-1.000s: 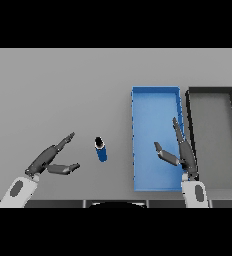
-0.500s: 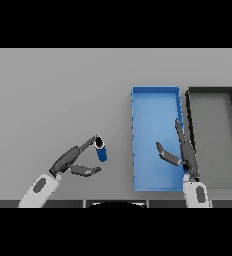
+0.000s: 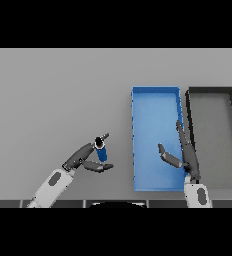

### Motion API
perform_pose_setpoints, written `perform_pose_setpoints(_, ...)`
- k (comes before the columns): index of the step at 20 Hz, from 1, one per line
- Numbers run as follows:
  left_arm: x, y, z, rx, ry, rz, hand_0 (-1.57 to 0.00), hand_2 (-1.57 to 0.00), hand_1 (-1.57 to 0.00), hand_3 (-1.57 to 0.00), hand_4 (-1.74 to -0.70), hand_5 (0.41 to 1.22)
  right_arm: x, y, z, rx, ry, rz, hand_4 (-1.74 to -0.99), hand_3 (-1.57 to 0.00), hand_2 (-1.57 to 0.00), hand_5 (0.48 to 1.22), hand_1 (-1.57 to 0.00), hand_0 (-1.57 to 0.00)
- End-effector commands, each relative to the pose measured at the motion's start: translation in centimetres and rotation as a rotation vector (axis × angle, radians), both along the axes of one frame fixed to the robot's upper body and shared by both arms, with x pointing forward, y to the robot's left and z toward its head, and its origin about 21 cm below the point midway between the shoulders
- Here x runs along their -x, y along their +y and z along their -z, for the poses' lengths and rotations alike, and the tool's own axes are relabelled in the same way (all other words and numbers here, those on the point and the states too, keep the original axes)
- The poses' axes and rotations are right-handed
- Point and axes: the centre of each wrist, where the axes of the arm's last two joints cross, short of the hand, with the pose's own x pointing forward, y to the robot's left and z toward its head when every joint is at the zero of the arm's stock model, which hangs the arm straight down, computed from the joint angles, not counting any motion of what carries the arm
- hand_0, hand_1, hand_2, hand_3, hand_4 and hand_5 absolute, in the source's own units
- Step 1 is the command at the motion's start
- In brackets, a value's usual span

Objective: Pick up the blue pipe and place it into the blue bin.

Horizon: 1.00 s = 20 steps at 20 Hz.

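Note:
A short blue pipe (image 3: 102, 151) with a dark open top stands upright on the grey table, left of the blue bin (image 3: 155, 100). My left hand (image 3: 83, 158) is against it from the left, fingers reaching behind the pipe's top and thumb stretched under its front; the fingers look fairly straight, not closed round it. My right hand (image 3: 184, 152) hovers open over the bin's right part, fingers pointing away from me, thumb out to the left.
A dark grey bin (image 3: 211, 93) stands right beside the blue one, on its right. Bare grey table stretches to the left and behind the pipe.
My left hand has moved right and forward to reach the pipe, which it was well short of earlier on. The right hand has barely shifted.

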Motion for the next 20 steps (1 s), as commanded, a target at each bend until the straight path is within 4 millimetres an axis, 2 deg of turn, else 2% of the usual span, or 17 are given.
perform_pose_setpoints(1, -0.2, -0.5, 0.2, 0.017, 0.005, 0.004, 0.00, 0.00, 0.00, 0.00, -1.08, 0.428, 0.0, 0.1, -0.3, 0.010, -0.009, 0.003, -1.207, 0.00, 0.00, 0.646, 0.00, 0.00)
perform_pose_setpoints(3, -0.3, -1.5, 0.4, 0.050, -0.001, 0.010, 0.00, 0.00, 0.00, 0.00, -1.11, 0.463, -0.1, 0.0, -0.2, 0.007, 0.002, 0.003, -1.207, 0.00, 0.00, 0.650, 0.00, 0.00)
perform_pose_setpoints(4, -0.2, -2.0, 0.5, 0.087, 0.006, 0.004, 0.00, -0.05, 0.00, -0.04, -1.14, 0.502, 0.0, 0.0, 0.1, 0.008, 0.008, 0.004, -1.210, 0.00, 0.00, 0.653, 0.00, 0.00)
perform_pose_setpoints(5, -0.2, -2.1, 0.5, 0.129, 0.012, 0.001, 0.00, -0.15, -0.04, -0.12, -1.19, 0.550, -0.1, 0.1, -0.2, 0.004, -0.007, 0.000, -1.213, 0.00, 0.00, 0.655, 0.00, 0.00)
perform_pose_setpoints(6, -0.2, -2.1, 0.7, 0.154, 0.025, -0.010, -0.01, -0.31, -0.16, -0.28, -1.24, 0.613, 0.1, -0.2, 0.0, 0.000, -0.014, -0.002, -1.217, 0.00, 0.00, 0.655, 0.00, 0.00)
perform_pose_setpoints(7, -0.5, -2.4, 0.6, 0.186, 0.038, -0.019, -0.12, -0.49, -0.32, -0.53, -1.28, 0.735, 0.3, -0.3, 0.3, 0.001, 0.000, 0.001, -1.220, 0.00, 0.00, 0.656, 0.00, 0.00)
perform_pose_setpoints(9, -0.1, -2.8, 0.8, 0.220, 0.037, -0.022, -0.60, -0.87, -0.75, -0.91, -1.44, 0.910, 0.0, -0.3, -0.1, 0.007, -0.005, 0.005, -1.219, 0.00, 0.00, 0.657, 0.00, 0.00)
perform_pose_setpoints(10, -0.1, -3.1, 0.7, 0.221, 0.047, -0.021, -0.80, -1.01, -0.92, -1.03, -1.50, 0.972, -0.1, -0.4, -0.3, 0.002, -0.007, -0.002, -1.224, 0.00, 0.00, 0.658, 0.00, 0.00)
perform_pose_setpoints(12, 0.2, -3.5, 0.7, 0.227, 0.033, -0.006, -1.07, -1.21, -1.15, -1.19, -1.58, 1.062, -0.1, -0.1, -0.3, -0.010, 0.005, -0.005, -1.233, 0.00, 0.00, 0.660, 0.00, 0.00)
perform_pose_setpoints(15, 0.6, -4.0, 0.6, 0.218, -0.019, 0.007, -1.32, -1.39, -1.36, -1.38, -1.51, 1.139, -0.4, 0.4, -0.1, -0.015, 0.011, -0.012, -1.222, 0.00, 0.00, 0.646, 0.00, 0.00)
perform_pose_setpoints(20, 0.4, -5.2, -1.3, 0.292, -0.108, 0.007, -1.49, -1.51, -1.50, -1.51, -1.47, 1.194, -0.6, -0.1, -0.1, -0.026, 0.014, -0.017, -1.225, 0.00, 0.00, 0.630, 0.00, 0.00)
